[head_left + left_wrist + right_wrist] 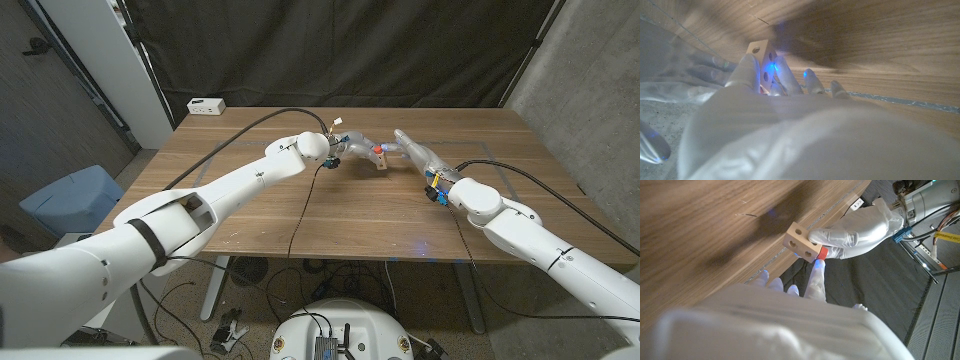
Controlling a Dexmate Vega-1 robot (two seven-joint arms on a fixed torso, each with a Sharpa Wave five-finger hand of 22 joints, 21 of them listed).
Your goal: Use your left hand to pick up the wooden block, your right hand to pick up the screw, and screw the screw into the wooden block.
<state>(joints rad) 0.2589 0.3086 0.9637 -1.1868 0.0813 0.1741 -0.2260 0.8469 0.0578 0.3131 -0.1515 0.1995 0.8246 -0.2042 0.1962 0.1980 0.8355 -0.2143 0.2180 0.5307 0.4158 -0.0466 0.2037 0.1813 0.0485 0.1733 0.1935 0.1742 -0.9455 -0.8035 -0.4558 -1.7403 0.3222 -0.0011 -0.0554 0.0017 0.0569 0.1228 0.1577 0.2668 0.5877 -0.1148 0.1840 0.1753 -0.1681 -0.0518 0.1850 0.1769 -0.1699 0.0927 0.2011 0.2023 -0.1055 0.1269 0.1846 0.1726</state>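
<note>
- The left hand (pixel 855 230) grips the wooden block (pixel 801 241) above the table (pixel 300 215).
- The right hand (pixel 415 152) has fingertips (pixel 817 272) at the red screw (pixel 823 253); it is open and not holding it.
- Risk: a tilted screw could jam or drop.

You have one wooden block (pixel 384 163) at about 12 o'clock on the one table (pixel 300 220), and one red screw (pixel 377 151) at it. Two robot hands meet there: one left hand (pixel 352 148) and one right hand (pixel 415 150). One white box (pixel 207 105) sits at 10 o'clock.
</note>
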